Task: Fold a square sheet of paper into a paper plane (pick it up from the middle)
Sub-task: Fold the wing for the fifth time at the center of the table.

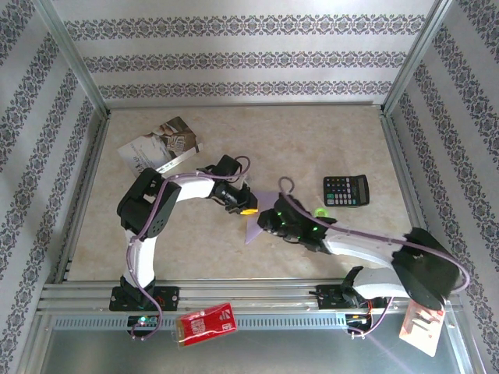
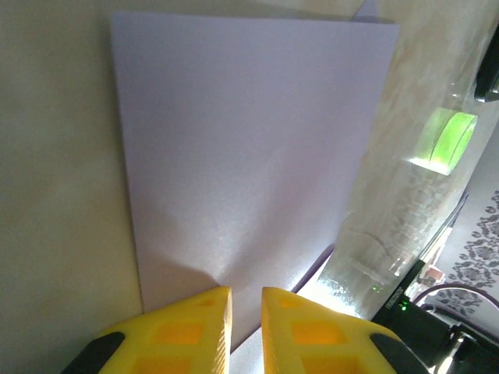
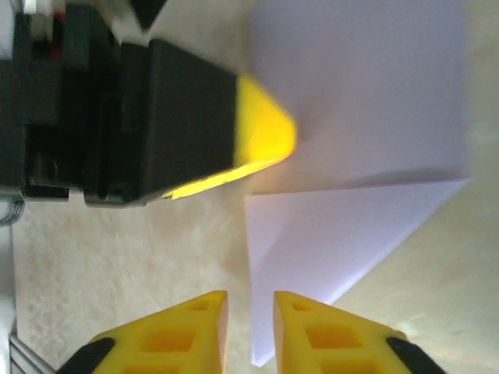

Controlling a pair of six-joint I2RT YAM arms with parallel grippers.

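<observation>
Tan table [image 1: 234, 132] under everything. The square sheet of paper [image 2: 249, 156] lies mid-table between my two arms, already creased, with one triangular flap flat on the top. Booklet [image 1: 160, 145] at far left, well apart from the sheet. Calculator [image 1: 346, 190] off to the right. Red packet [image 1: 207, 322] on the near rail. My left pincer [image 2: 245, 292]: slim gap between the fingers, tips at the sheet's left edge, can't tell if touching. My right pincer [image 3: 249, 296]: fingers slightly apart, nothing clamped, over the flap's edge.
</observation>
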